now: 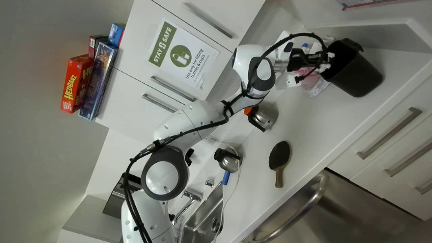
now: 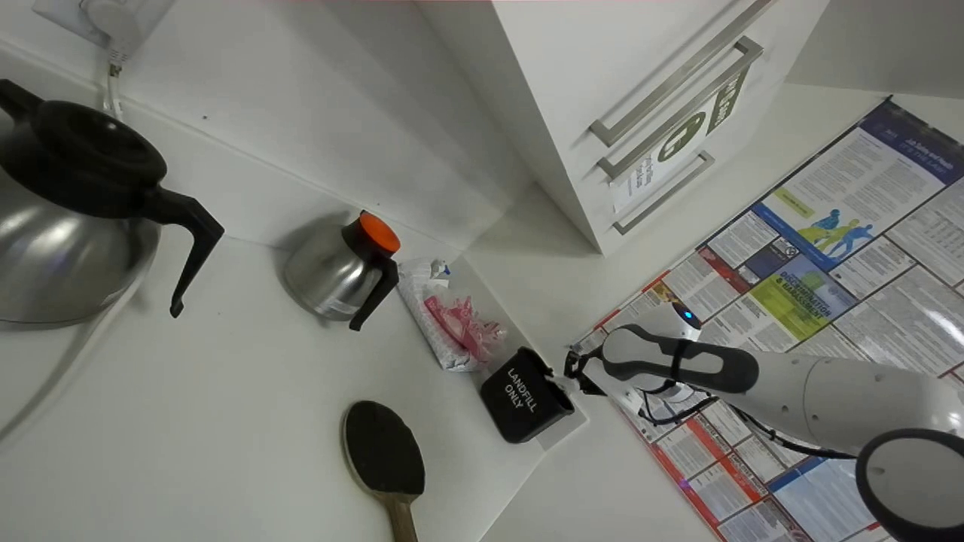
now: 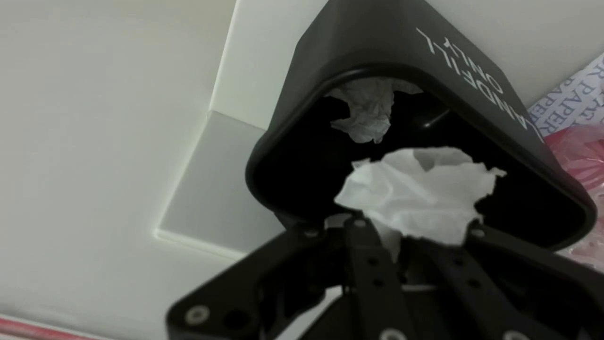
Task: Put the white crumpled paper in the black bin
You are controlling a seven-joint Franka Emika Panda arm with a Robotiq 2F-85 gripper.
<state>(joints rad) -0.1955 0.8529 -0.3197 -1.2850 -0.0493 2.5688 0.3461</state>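
The nearly closed end effector (image 3: 413, 236) pinches the white crumpled paper (image 3: 420, 191) at the mouth of the black bin (image 3: 382, 40), another crumpled piece (image 3: 369, 111) inside.

A paddle (image 1: 280, 156), pink plastic (image 2: 463, 327) and an orange-lidded jug (image 2: 320, 275) are on the bench (image 1: 314, 125); a black-lidded jug (image 1: 228, 164) stands near the sink (image 1: 202, 216). Boxes (image 1: 77, 84) sit atop the cupboard (image 1: 126, 99).
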